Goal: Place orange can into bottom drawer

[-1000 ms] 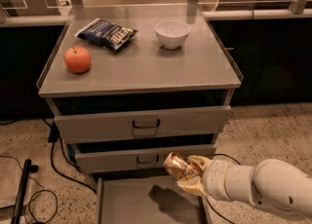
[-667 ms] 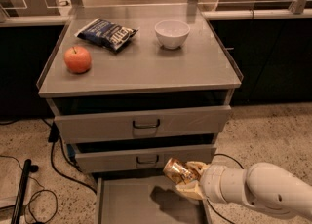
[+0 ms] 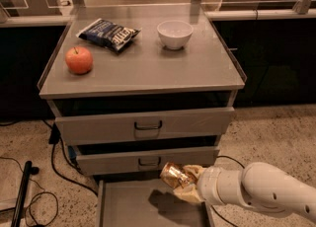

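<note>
Orange-gold metal shows between the jaws: they are closed on the orange can (image 3: pixel 172 174), which is held tilted with its top toward the upper left. The gripper (image 3: pixel 185 187) hangs over the right part of the bottom drawer (image 3: pixel 123 208), just below the front of the middle drawer (image 3: pixel 108 163).

Compared with a second ago, the can has moved slightly left and downward, and the pale forearm sits lower. Treat this as the lowering phase. The can is inside the drawer's outline but not yet on its floor, where its shadow falls. Release remains to be done.

The bottom drawer is pulled out, with a flat grey floor. The top drawer (image 3: pixel 98 127) stands slightly proud of the cabinet.

On the table (image 3: pixel 148 75) stand an apple (image 3: pixel 79 59), a dark snack bag (image 3: pixel 108 33) and a white bowl (image 3: pixel 175 33), all well apart from the work.

Note the speckled floor (image 3: pixel 266 132), the black cables (image 3: pixel 54 164) to the left, and the desks and chair bases beyond.
</note>
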